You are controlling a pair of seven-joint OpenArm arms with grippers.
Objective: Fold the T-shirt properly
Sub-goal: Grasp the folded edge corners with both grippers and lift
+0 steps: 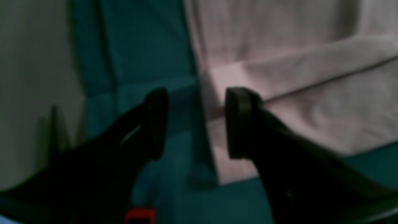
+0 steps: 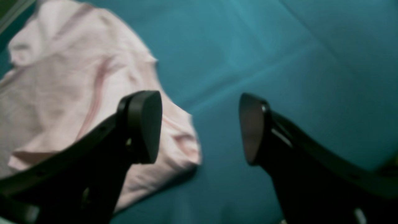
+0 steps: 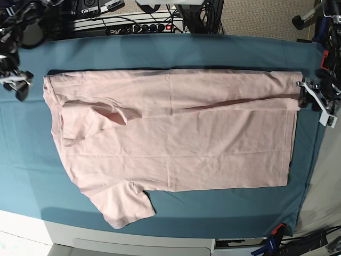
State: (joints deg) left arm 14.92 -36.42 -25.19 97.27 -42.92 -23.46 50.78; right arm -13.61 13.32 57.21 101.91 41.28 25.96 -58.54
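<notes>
The T-shirt [image 3: 176,138] lies spread across the middle of the teal table cloth [image 3: 176,50], plain side up. Its far long edge is folded over toward the centre, making a long flap, and one sleeve sticks out toward 7 o'clock.

At about 3 o'clock in the base view, the left gripper [image 1: 196,123] hangs at the shirt's hem corner. Its jaws stand well apart with nothing between them; one finger [image 1: 238,121] sits over the pink edge, the other over the cloth.

At about 9 o'clock, the right gripper [image 2: 200,127] hovers just beside the collar end. Its jaws are also wide apart and empty, with bare teal cloth showing in the gap and pink fabric under one finger.
</notes>
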